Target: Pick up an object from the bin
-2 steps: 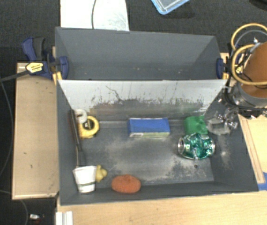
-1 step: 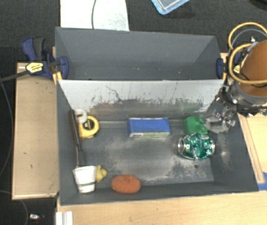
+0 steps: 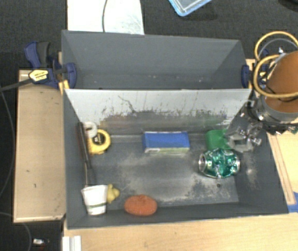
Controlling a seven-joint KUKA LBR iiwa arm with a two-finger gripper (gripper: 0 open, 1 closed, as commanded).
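Along the left wall of the bin (image 3: pixel 154 61) lies a dark stick (image 3: pixel 84 156), with a yellow tape measure (image 3: pixel 99 141) just beside its upper end. At the front left stands a white cup (image 3: pixel 95 199) with a small yellow piece (image 3: pixel 113 193) touching it, and near them lies a round orange-brown scrubber (image 3: pixel 140 205). A blue block (image 3: pixel 165 140) lies flat in the middle, near the back wall.

Right of it sits a green plastic piece (image 3: pixel 215 138), and in front of that a crushed green and silver can (image 3: pixel 219 163) lies on its side, dented and shiny.

The gripper (image 3: pixel 242 137) is low by the right wall, just beside the green piece and above the can. Whether it is open or closed cannot be told, and nothing is seen in its grasp. The arm (image 3: pixel 290 80), capped in orange and looped with yellow cable, leans in over the right rim.
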